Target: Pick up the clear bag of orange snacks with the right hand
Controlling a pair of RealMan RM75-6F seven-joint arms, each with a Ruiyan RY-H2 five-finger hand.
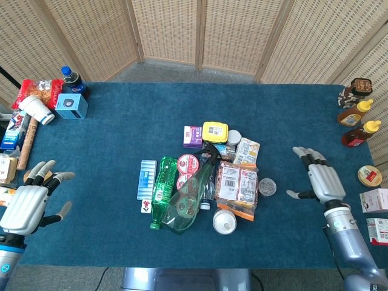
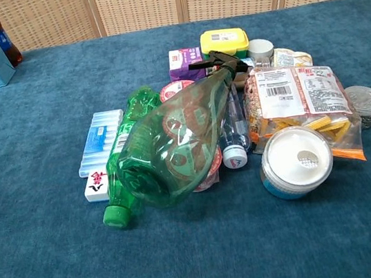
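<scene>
table cloth (image 1: 121, 127): deep blue
clear bag of orange snacks (image 2: 303, 111): transparent, orange contents, white printed labels
spray bottle (image 2: 173, 148): translucent green
lidded box (image 1: 214, 131): yellow
screen (image 1: 200, 30): tan woven

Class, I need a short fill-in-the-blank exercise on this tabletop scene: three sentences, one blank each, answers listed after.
1. The clear bag of orange snacks lies right behind a round tub with a ____ lid.
2. The right hand is open and holds ____.
3. The cap of the green bottle lying on its side is coloured ____.

Missing words: white; nothing; green
</scene>
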